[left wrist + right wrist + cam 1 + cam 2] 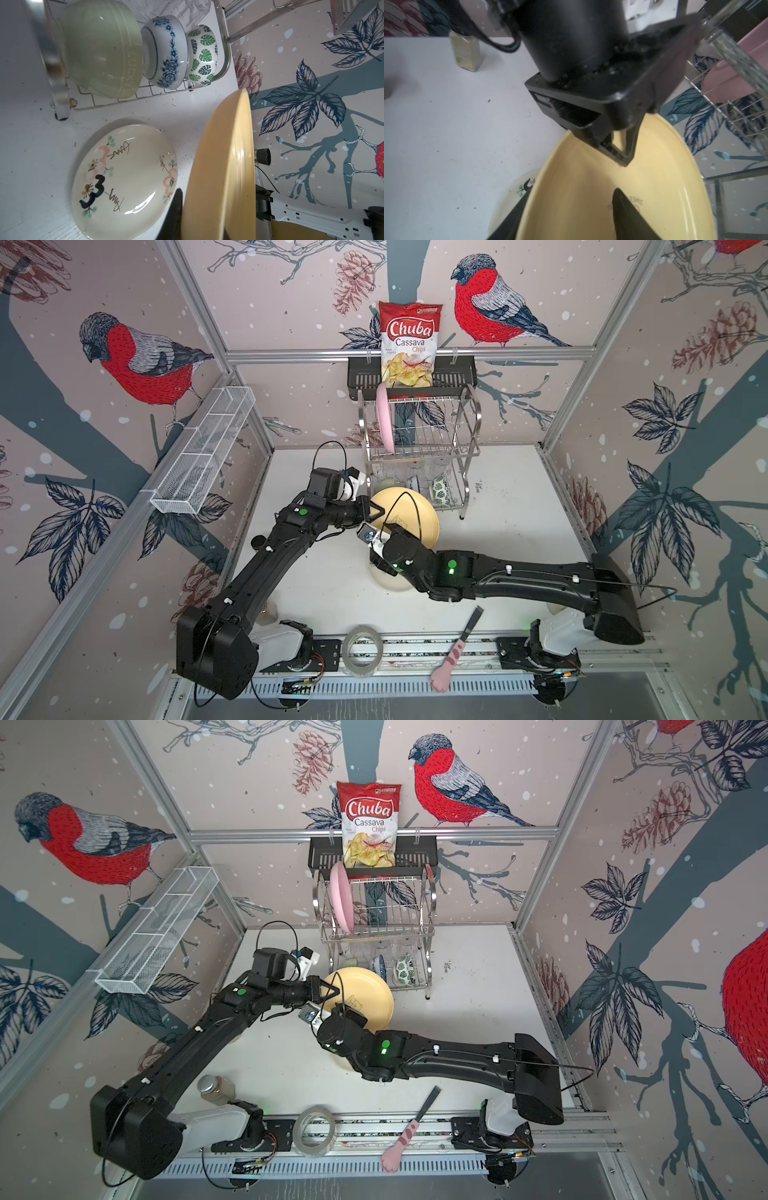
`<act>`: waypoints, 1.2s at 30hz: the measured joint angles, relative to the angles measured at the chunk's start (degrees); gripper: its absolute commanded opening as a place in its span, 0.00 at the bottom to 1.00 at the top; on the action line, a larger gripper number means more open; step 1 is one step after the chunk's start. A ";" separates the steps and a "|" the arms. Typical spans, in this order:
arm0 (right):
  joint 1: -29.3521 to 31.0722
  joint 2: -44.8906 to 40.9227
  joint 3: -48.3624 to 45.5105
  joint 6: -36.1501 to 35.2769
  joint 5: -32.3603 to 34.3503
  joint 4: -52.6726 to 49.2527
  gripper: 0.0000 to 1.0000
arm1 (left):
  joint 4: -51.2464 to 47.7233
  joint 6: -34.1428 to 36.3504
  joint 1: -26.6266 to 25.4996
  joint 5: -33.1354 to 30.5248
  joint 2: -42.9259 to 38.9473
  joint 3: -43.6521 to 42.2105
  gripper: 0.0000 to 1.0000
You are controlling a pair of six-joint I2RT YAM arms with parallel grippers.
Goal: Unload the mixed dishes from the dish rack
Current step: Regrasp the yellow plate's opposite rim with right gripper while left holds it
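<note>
Left gripper [623, 160] is pinching the tan-yellow plate [415, 506] at its 9 o'clock rim. The plate's tilted up off the table at the dish rack's [424, 455] 6 o'clock. Right gripper [571, 195] is spread wide, straddling the plate's 6 o'clock rim.

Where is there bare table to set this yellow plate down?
Bare white tabletop between the steel wire dish rack and the right wall; another patch between the two arms, beyond the clear tape roll. Crowded mid-table: the cream painted plate lies by the held tan-yellow plate.
</note>
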 measured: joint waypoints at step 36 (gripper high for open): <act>-40.79 -11.63 -23.43 44.54 -58.27 16.76 0.35 | 6.51 0.26 6.54 4.37 -4.87 -10.03 0.00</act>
